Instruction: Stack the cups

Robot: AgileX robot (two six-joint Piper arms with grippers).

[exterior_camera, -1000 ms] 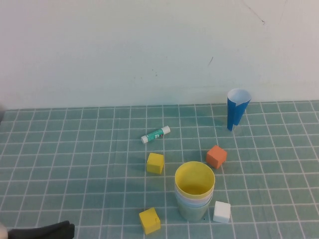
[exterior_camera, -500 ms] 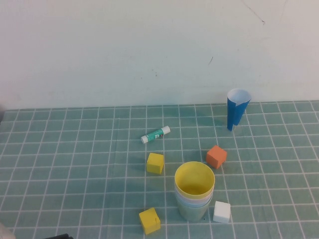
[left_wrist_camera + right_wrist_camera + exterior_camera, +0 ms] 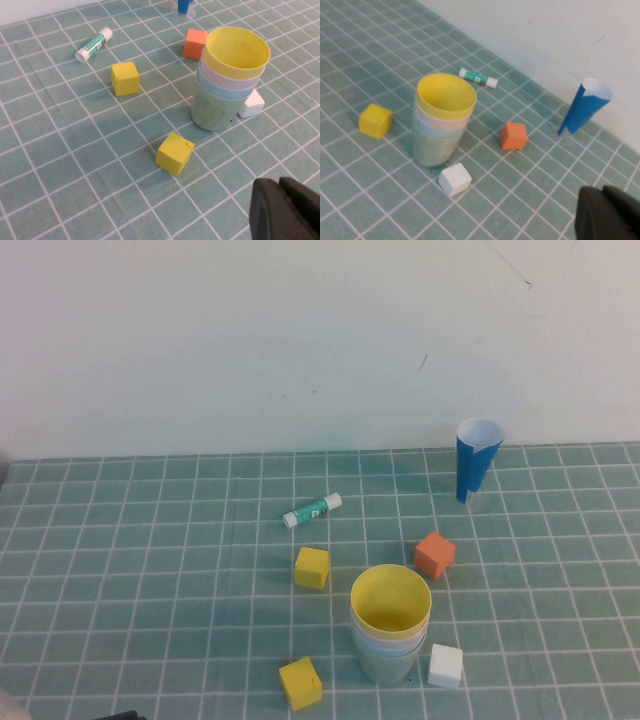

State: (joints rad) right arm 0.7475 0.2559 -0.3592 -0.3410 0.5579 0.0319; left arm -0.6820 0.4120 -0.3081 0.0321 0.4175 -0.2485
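The cups stand nested in one upright stack on the green grid mat: yellow on top, then pale pink, light blue, and muted green at the bottom. The same stack shows in the left wrist view, and the stack in the right wrist view. My left gripper is shut with nothing in it, hanging over bare mat well away from the stack. My right gripper is also shut and empty, off to the stack's other side. Only a dark sliver of the left gripper shows at the high view's bottom edge.
A white cube sits against the stack's base. Two yellow cubes lie to its left and an orange cube behind it. A glue stick and a dark-blue paper cone lie further back near the wall.
The left gripper has drawn back out of the high view's bottom-left corner. The stack and the cubes have not moved.
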